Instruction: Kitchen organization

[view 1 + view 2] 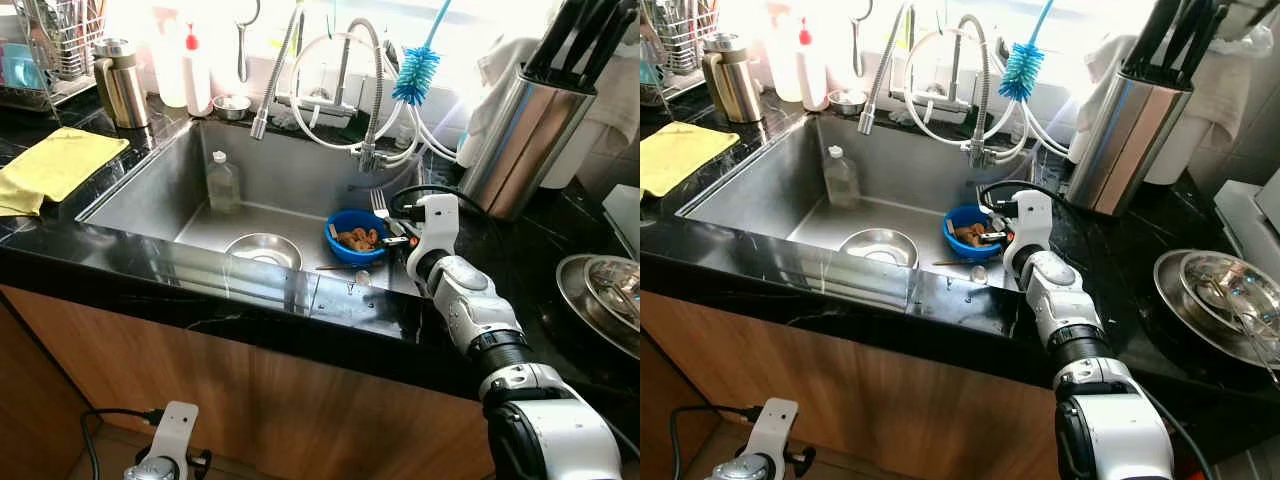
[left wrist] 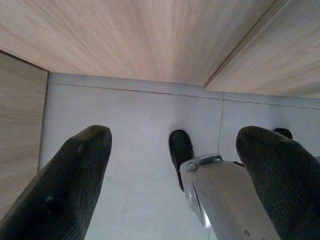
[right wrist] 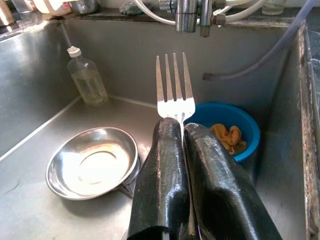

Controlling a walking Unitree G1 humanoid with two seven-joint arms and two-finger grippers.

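Black marble-look worktop (image 1: pixel 300 310) wraps a stainless sink basin (image 1: pixel 150 190), with warm wood cabinet fronts (image 1: pixel 250 400) below it on the near side. Strong daylight blows out the far wall behind the faucet (image 1: pixel 345 60). Down low the floor (image 2: pixel 130 130) is pale grey tile meeting wood panels (image 2: pixel 150 35).

No legible text or labels anywhere.
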